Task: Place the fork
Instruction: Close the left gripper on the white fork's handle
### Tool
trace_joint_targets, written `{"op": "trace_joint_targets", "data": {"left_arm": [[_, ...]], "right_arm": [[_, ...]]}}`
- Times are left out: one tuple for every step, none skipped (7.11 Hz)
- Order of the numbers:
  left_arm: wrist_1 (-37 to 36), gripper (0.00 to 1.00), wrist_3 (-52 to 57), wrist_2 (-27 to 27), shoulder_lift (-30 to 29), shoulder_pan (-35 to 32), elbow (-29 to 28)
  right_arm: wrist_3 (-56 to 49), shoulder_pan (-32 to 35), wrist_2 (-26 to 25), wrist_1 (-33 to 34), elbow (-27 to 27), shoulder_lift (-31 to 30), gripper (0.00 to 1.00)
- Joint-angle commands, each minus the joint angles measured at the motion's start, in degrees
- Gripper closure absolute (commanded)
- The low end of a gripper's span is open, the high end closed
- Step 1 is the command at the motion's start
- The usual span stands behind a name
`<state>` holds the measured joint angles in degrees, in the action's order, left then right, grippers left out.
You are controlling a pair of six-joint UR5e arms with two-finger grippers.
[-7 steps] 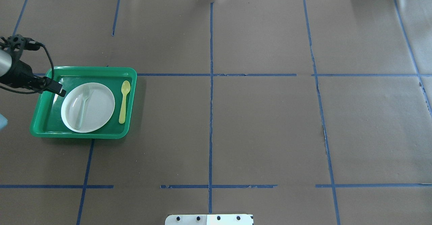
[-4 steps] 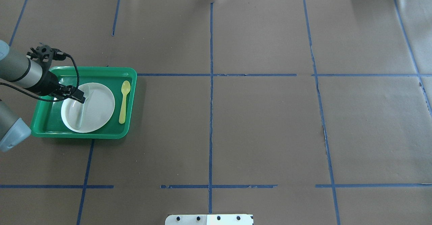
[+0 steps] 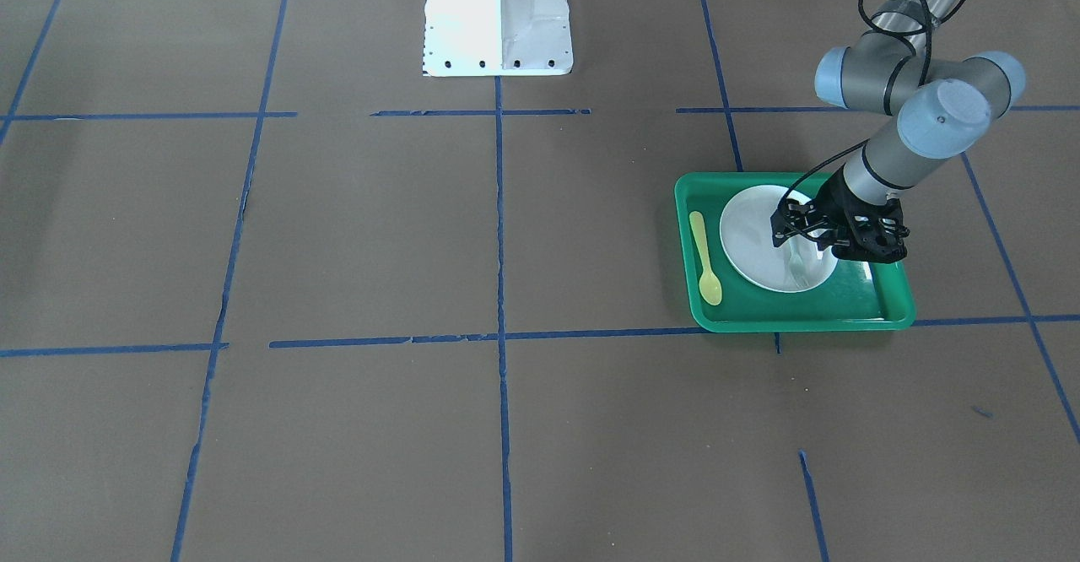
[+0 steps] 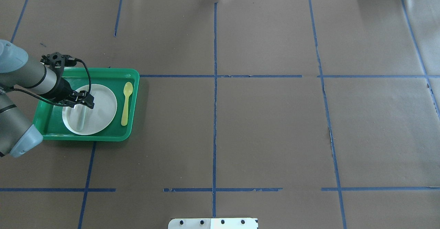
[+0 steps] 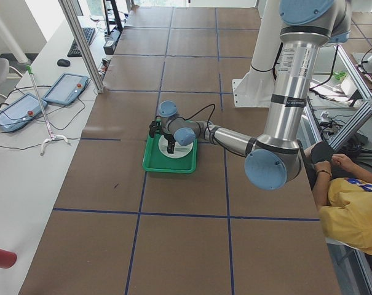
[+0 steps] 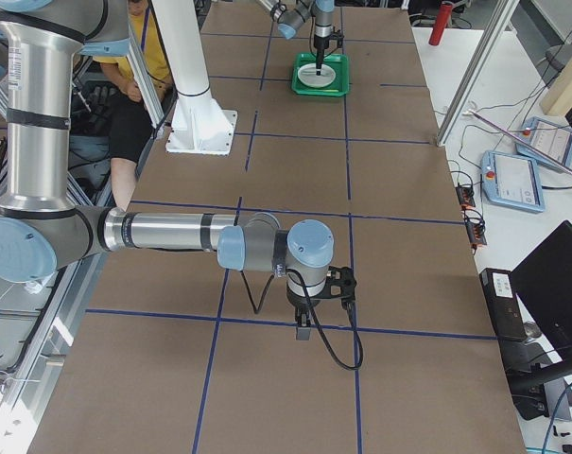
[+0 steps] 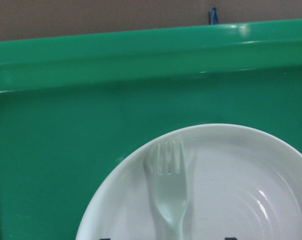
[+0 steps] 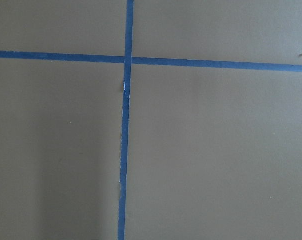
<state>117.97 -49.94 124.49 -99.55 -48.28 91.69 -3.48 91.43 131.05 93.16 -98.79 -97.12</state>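
The pale translucent fork (image 4: 81, 119) lies on a white plate (image 4: 105, 110) inside a green tray (image 4: 134, 84) at the table's left. It also shows in the front view (image 3: 796, 268) and in the left wrist view (image 7: 169, 195), tines toward the tray's far rim (image 7: 91, 55). My left gripper (image 4: 82, 104) hangs over the plate above the fork's upper half, open, with dark fingertips on either side of the handle. My right gripper (image 6: 303, 333) shows only in the exterior right view, low over bare table, and I cannot tell its state.
A yellow spoon (image 4: 126, 103) lies in the tray to the right of the plate. The robot's white base (image 3: 498, 13) stands at the table's middle edge. Blue tape lines cross the brown table cover. An operator (image 5: 352, 203) sits beside the robot.
My left gripper has moved right from the tray's left rim to over the plate, above the fork. The fork, plate and spoon have not moved.
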Motion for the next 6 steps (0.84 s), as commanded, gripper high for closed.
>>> {"op": "trace_joint_targets", "data": {"left_arm": [[0.0,0.30,-0.9,-0.6,0.0,0.6,-0.2],[-0.2,0.39,-0.9,-0.6,0.1,0.6,-0.3],[-0.2,0.40,-0.9,-0.6,0.1,0.7,-0.2],[-0.2,0.56,-0.9,-0.6,0.1,0.7,-0.2],[-0.2,0.73,-0.9,-0.6,0.2,0.7,-0.2],[-0.3,1.00,-0.9,-0.6,0.3,0.6,0.4]], "right_arm": [[0.0,0.0,0.0,0.0,0.0,0.0,0.00],[0.0,0.0,0.0,0.0,0.0,0.0,0.00],[0.0,0.0,0.0,0.0,0.0,0.0,0.00],[0.1,0.0,0.0,0.0,0.0,0.0,0.00],[0.0,0.0,-0.1,0.0,0.0,0.0,0.00],[0.0,0.0,0.0,0.0,0.0,0.0,0.00]]}}
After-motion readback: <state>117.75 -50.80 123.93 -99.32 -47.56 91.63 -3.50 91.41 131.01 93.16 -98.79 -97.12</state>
